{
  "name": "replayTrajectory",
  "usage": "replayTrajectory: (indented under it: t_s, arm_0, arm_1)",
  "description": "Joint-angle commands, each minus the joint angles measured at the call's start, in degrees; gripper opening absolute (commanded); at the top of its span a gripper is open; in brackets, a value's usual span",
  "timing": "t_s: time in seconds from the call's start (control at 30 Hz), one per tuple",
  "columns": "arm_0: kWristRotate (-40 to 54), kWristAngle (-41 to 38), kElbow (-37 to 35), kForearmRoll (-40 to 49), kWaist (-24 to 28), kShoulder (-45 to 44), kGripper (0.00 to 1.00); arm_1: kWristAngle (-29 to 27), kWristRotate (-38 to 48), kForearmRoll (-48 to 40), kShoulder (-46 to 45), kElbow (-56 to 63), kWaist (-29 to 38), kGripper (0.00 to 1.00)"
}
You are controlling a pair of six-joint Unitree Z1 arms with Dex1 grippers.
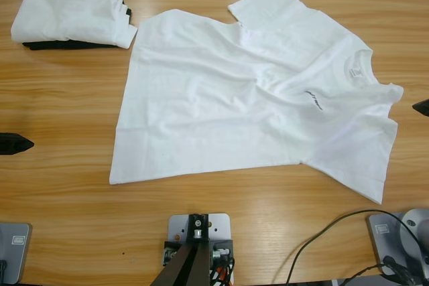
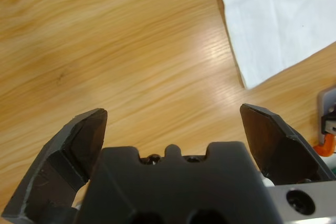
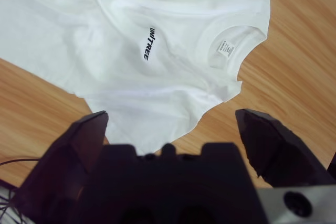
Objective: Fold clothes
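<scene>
A: Where's the T-shirt (image 1: 248,98)?
B: Spread out, wrinkled, on the worktop (image 1: 67,118), collar toward the right edge, print (image 3: 149,43) facing up.
A: And the end effectors?
B: Left end effector (image 2: 173,124) gapes wide over bare wood, holding nothing, near a shirt corner. Right end effector (image 3: 170,124) is likewise wide apart and unladen, above the sleeve and collar.
A: Anything else?
B: A folded pile (image 1: 70,18) at the far left corner.

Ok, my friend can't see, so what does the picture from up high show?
A white T-shirt lies spread out and wrinkled on a wooden table, with its neck toward the right. A pile of folded clothes, white on top of black, sits in the far left corner.
</scene>
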Motion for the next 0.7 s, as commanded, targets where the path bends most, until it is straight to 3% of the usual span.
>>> replayTrajectory:
  t_s: [0.03,0.27,0.33,0.47,0.6,0.7]
  arm_0:
    - [-0.51,0.45,0.03,0.86,-0.59,2.32,0.996]
    - [-0.42,0.19,-0.48,1.44,-0.59,4.09,0.996]
    - [-0.56,-3.96,-0.87,2.13,-0.68,1.32,0.996]
    - [-9.69,-12.92,0.24,0.90,-0.75,-2.87,0.996]
    - [-19.09,-18.06,3.85,-1.39,-1.80,1.83,0.996]
    - [-24.61,-21.71,8.82,-9.63,-3.37,1.97,0.996]
  arm_1:
    - [0.90,-0.60,-0.58,-1.14,1.90,0.62,1.000]
    - [0.97,-0.60,-0.63,-1.42,1.96,0.62,1.000]
    - [0.19,2.35,0.27,-3.20,1.18,0.62,1.000]
    - [0.12,22.27,11.36,-5.64,-5.53,0.62,1.000]
    - [10.58,37.14,12.13,-8.17,-2.16,0.62,1.000]
    - [9.77,50.99,11.57,-13.32,4.38,0.62,1.000]
